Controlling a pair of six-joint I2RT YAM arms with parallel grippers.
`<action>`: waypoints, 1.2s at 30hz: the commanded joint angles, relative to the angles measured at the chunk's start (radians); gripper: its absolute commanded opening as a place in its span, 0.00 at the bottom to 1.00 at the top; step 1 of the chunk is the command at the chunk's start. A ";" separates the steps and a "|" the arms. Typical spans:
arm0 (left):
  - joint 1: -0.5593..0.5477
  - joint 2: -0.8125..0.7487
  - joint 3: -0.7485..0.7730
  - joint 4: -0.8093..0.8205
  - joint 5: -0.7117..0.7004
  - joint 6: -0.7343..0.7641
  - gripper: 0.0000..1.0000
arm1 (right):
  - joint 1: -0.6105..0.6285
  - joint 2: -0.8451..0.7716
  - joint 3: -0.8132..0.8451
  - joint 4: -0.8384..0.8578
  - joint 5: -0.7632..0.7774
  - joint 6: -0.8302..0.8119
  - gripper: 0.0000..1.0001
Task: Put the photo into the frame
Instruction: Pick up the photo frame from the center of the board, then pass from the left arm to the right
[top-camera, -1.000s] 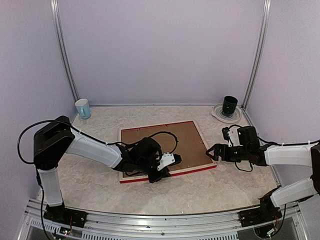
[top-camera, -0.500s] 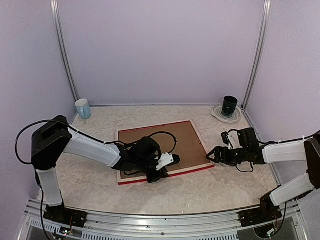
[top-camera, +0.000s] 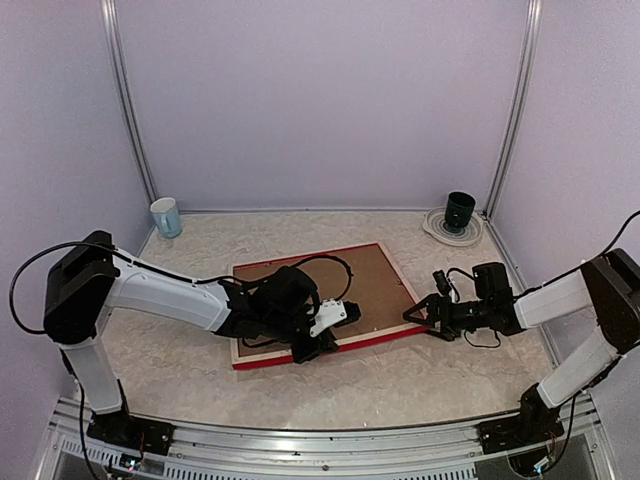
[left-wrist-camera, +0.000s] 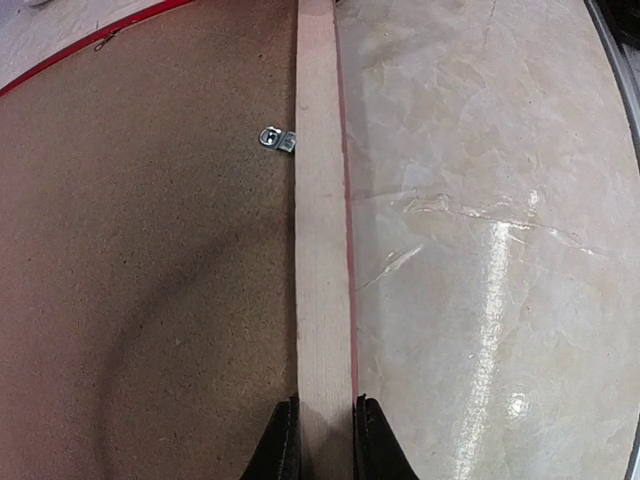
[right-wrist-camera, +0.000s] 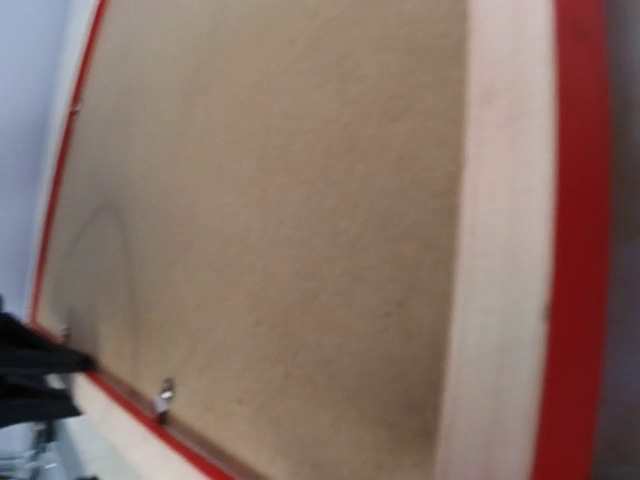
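Status, L to R: near rail of the frame (left-wrist-camera: 318, 200) is pinched by left gripper (left-wrist-camera: 318, 428), jaws closed tight on the pale wood. Frame is face down with its near edge lifted off the table (top-camera: 200, 370), w/ brown backing board (top-camera: 350, 275) seated in it and one turn clip (left-wrist-camera: 277, 138) seen by the rail. The photo isn't seen anywhere, prob. under the board, can't be confirmed. Right gripper (top-camera: 413, 315) is held wide open just beside the frame's right corner, nothing gripped. Looks mostly done imo, clips maybe left.

Frame (top-camera: 380, 337) lay centre, backing board (top-camera: 350, 275) in it; left gripper (left-wrist-camera: 325, 440) astride near rail, right gripper (top-camera: 413, 314) at right rail. Mug (top-camera: 166, 216) far left; cup (top-camera: 460, 211) on plate (top-camera: 438, 228) far right.
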 joint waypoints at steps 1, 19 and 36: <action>-0.009 -0.053 -0.003 0.060 -0.026 0.010 0.00 | -0.026 0.029 -0.040 0.200 -0.146 0.102 0.93; -0.017 -0.049 -0.048 0.080 -0.040 -0.005 0.04 | -0.080 0.258 -0.195 0.953 -0.289 0.431 0.60; -0.026 -0.059 -0.069 0.129 -0.088 -0.031 0.68 | -0.080 0.404 -0.216 1.231 -0.293 0.589 0.20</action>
